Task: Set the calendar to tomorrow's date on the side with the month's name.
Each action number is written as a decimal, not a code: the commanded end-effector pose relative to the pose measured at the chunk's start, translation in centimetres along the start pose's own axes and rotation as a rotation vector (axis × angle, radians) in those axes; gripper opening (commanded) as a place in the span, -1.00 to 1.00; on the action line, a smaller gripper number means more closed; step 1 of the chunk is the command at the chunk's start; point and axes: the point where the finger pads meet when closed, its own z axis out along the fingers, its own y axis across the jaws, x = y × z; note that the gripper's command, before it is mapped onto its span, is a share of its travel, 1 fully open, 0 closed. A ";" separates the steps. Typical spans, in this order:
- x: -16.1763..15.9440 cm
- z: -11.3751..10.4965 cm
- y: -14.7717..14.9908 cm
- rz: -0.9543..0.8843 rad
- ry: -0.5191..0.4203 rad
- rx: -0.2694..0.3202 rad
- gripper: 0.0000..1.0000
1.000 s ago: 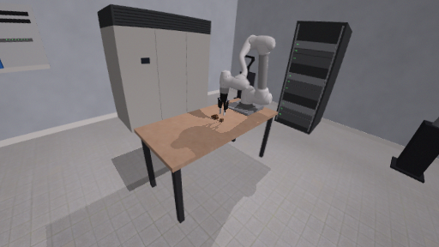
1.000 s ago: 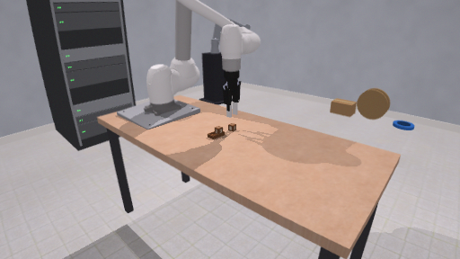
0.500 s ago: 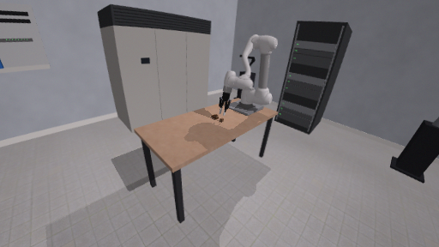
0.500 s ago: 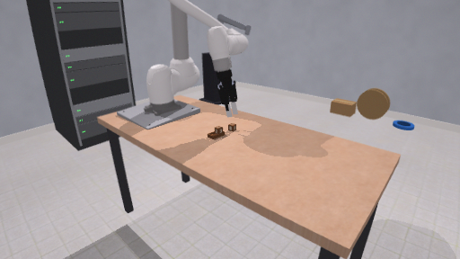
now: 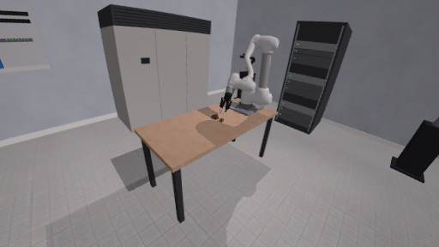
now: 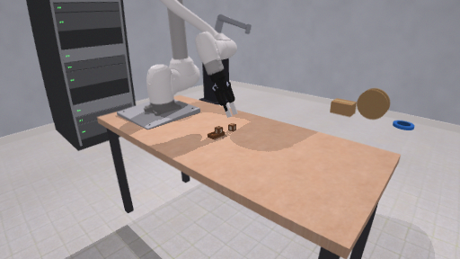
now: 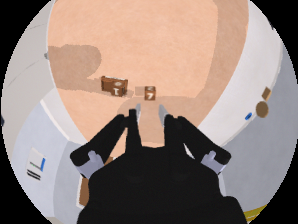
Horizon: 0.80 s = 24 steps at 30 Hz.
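One cube (image 6: 232, 127) stands on the table (image 6: 287, 171) outside the tray (image 6: 215, 134), just below and slightly ahead of the gripper (image 6: 230, 110). The other cube (image 6: 218, 129) sits in the tray, a little to the side of the loose one and further from the gripper. The digits read 7 on the loose cube and 1 on the one in the tray.

The cubes look like small, rigid wooden blocks: probably light, hard and smooth-faced, so they could twist or slip out of a pinch that lands off-centre. The safest hold would be across two opposite flat faces, near the middle, with the wanted digit kept on the month-name side. The tray also looks light and shallow, and a nudge might slide it.

The gripper hangs above the table, narrowed to a partial gap with nothing between its fingers; in the wrist view the loose cube lies just past the fingertips. Its arm rises from a grey base plate (image 6: 130, 118) behind it, at the table's far end.
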 end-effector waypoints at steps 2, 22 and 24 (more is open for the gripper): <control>0.5 -0.1 0.1 0.000 -0.086 0.000 -0.42; 1.1 0.1 0.1 0.000 -0.348 0.000 -0.42; 1.1 0.1 0.1 0.000 -0.348 0.000 -0.42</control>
